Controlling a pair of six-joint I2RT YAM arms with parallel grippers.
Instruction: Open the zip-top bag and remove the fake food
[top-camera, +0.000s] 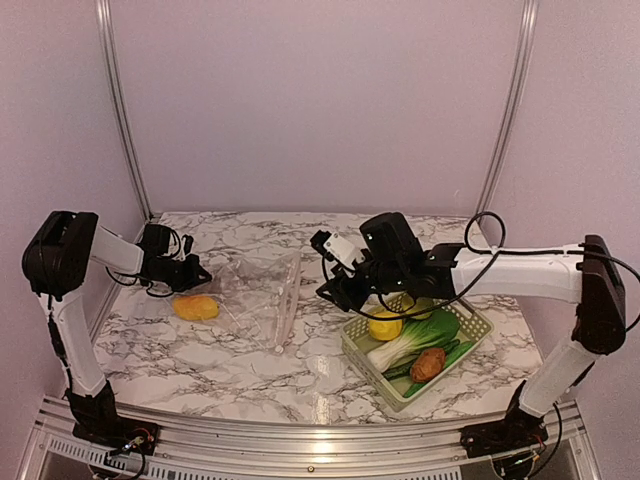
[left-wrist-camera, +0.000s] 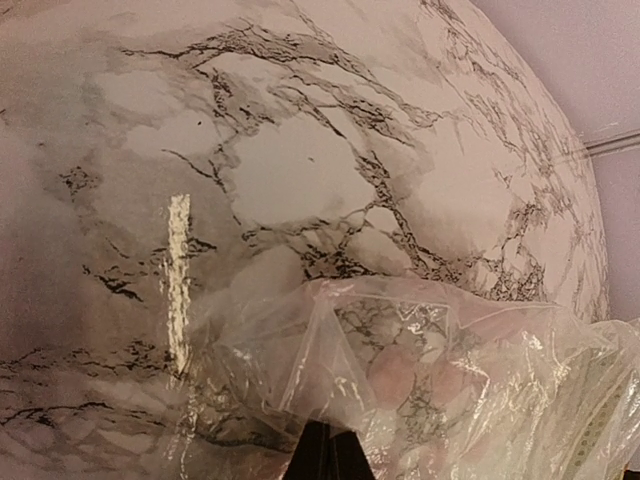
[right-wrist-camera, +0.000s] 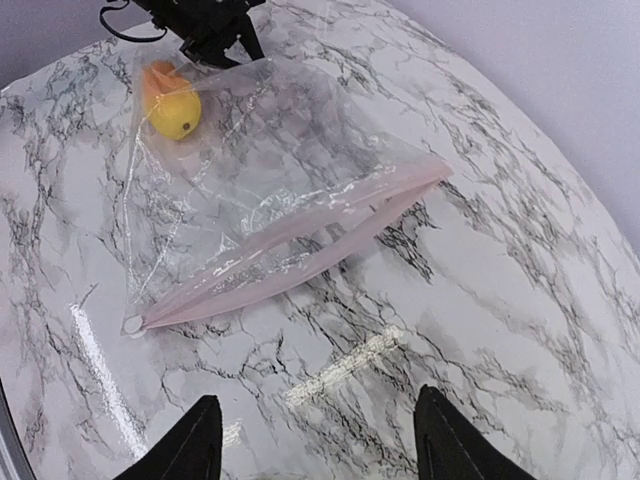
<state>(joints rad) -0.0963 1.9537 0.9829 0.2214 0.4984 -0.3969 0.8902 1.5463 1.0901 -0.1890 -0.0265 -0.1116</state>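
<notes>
The clear zip-top bag (top-camera: 262, 295) lies crumpled on the marble table, and its pinkish zipper strip (right-wrist-camera: 300, 250) gapes toward my right arm. My left gripper (top-camera: 200, 273) is shut on the bag's far closed corner (left-wrist-camera: 330, 415) and holds it slightly off the table. A yellow-orange piece of fake food (top-camera: 196, 307) rests by that corner; in the right wrist view this fruit (right-wrist-camera: 172, 110) shows through the plastic. My right gripper (top-camera: 335, 290) hovers open over bare marble just right of the bag's mouth, with nothing between its fingers (right-wrist-camera: 190, 445).
A pale yellow-green lattice basket (top-camera: 480, 325) stands at the right front, under my right forearm. It holds a lemon (top-camera: 385, 325), bok choy (top-camera: 398, 350), a brown potato (top-camera: 428, 363) and a dark green cucumber (top-camera: 452, 357). Purple walls close the back and sides.
</notes>
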